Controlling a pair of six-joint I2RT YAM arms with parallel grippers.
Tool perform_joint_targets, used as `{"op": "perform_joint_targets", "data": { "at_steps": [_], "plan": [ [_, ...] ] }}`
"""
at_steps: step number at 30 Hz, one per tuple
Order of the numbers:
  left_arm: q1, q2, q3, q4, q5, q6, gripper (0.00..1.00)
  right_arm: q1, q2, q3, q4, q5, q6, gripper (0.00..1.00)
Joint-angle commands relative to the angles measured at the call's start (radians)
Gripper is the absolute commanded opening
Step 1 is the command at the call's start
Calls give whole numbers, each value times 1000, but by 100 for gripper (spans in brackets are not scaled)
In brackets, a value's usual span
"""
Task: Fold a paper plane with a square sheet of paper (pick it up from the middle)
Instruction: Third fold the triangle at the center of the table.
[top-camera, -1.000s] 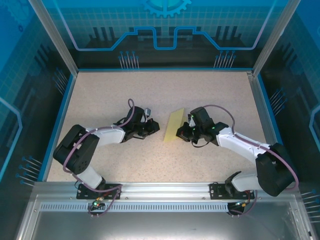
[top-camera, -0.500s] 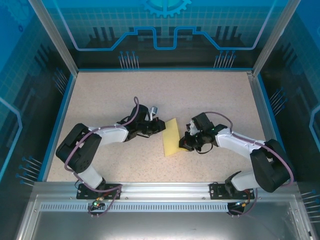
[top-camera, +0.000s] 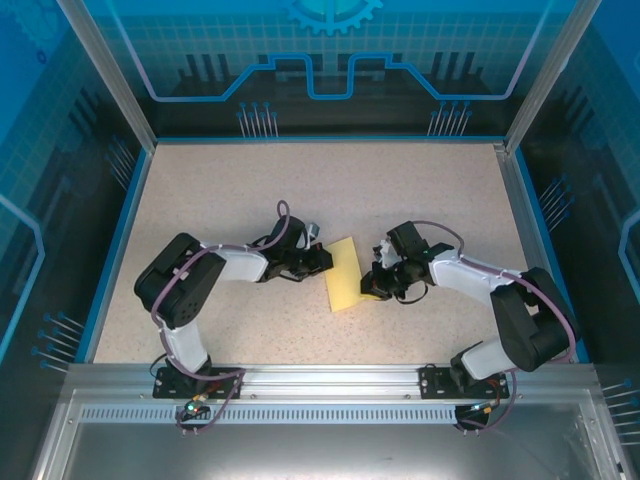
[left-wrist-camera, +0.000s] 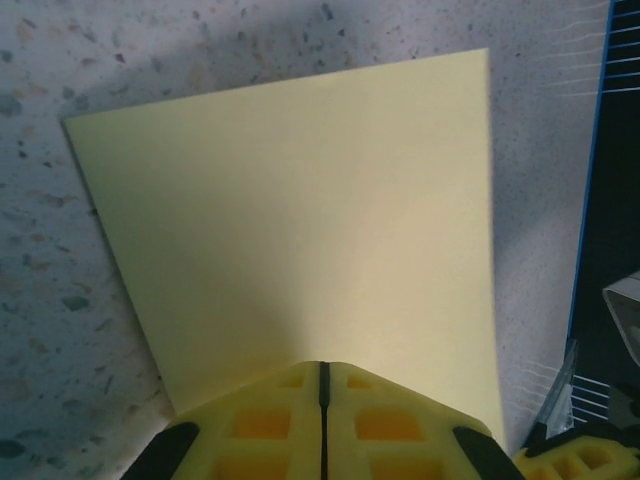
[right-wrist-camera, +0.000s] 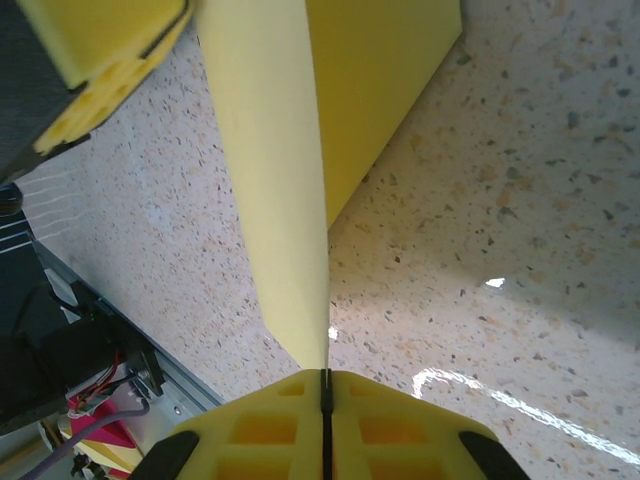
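- The square sheet of paper (top-camera: 345, 274) sits at the middle of the speckled table (top-camera: 230, 190), between the two arms and nearer the front rail than the back wall
- The left gripper (top-camera: 323, 262) meets the sheet's left edge and the right gripper (top-camera: 373, 287) its right edge, so the paper spans the gap between them
- In the left wrist view the left gripper (left-wrist-camera: 322, 372) has its yellow fingers pressed together over the near part of the sheet (left-wrist-camera: 300, 220), with no paper in the seam; the pale-yellow face spreads away flat and unmarked, with a soft shadow on the table beyond its far edge
- In the right wrist view the right gripper (right-wrist-camera: 326, 378) is clenched on the paper (right-wrist-camera: 275, 170), which rises from the seam almost edge-on, with a broader face turning away behind it
- From that view the sheet looks bowed or partly doubled over, but I cannot tell whether a crease is pressed in
- Judged from this, the work is at an early fold: the sheet is held by the right gripper alone, and nothing like a pointed dart exists yet
- The next move probably calls for bringing two opposite edges together, corners matched, then laying the paper down so the bend can be flattened into a centre crease
- Both arms would have to travel in step; an uneven pull could tear the thin paper, drag it out of the grip, or skew the fold
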Motion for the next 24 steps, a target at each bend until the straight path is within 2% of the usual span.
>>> {"op": "perform_joint_targets", "data": {
  "at_steps": [1,5,11,24],
  "plan": [
    [-3,23,31,-19,-14,18,9,-11,-3,-3,25,-18,20,10],
    [-3,48,40,-35,-22,22,8,-9,-16,-20,37,-1,61,15],
    [-3,72,38,-45,-27,21,8,-4,-59,-56,47,32,130,17],
    [-3,79,29,-42,-22,20,8,9,-55,-86,119,44,198,7]
  ]
}}
